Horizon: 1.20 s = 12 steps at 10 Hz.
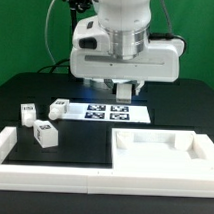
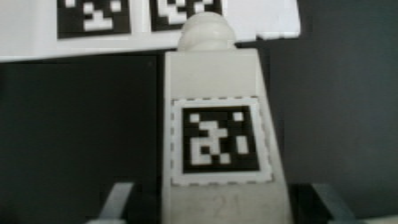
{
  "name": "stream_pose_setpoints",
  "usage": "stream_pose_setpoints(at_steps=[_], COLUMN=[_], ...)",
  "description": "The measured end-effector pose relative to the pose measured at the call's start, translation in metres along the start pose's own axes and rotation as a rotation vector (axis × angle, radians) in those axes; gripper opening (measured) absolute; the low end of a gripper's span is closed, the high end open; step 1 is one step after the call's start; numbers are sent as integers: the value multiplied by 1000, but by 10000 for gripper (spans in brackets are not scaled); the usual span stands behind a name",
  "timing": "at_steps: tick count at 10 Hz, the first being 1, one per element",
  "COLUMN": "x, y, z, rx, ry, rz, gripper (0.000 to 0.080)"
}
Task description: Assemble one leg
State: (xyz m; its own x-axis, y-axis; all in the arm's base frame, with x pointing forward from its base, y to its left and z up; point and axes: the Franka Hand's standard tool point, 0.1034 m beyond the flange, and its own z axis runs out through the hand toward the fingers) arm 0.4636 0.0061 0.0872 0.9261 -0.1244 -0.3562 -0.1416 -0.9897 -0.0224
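**Exterior view.** Gripper [image 1: 123,94], far centre, on the near side of the marker board [image 1: 70,111], which carries black-and-white square tags with no readable writing. Three loose legs [image 1: 46,136], white tagged blocks, toward the exterior view's left. White tray-like part [image 1: 158,157] with raised corners, near right.

**Wrist view.** The leg [image 2: 217,120]: matte white plastic, rectangular with a tapered tip and one square tag. It is clamped between the jaws, with fingers [image 2: 118,200] flanking it.
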Motion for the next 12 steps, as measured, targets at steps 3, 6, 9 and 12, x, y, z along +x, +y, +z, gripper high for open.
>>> stream_pose_setpoints(at_steps=[3,6,9,12], x=[27,49,57,79], y=[-49,-56,-59,-94], z=[-54,-74,-76,-74], rx=[39,44,35,26], ry=[233,430,650,905], rz=[-24,-23,-27,-66], gripper=[287,287,287,287])
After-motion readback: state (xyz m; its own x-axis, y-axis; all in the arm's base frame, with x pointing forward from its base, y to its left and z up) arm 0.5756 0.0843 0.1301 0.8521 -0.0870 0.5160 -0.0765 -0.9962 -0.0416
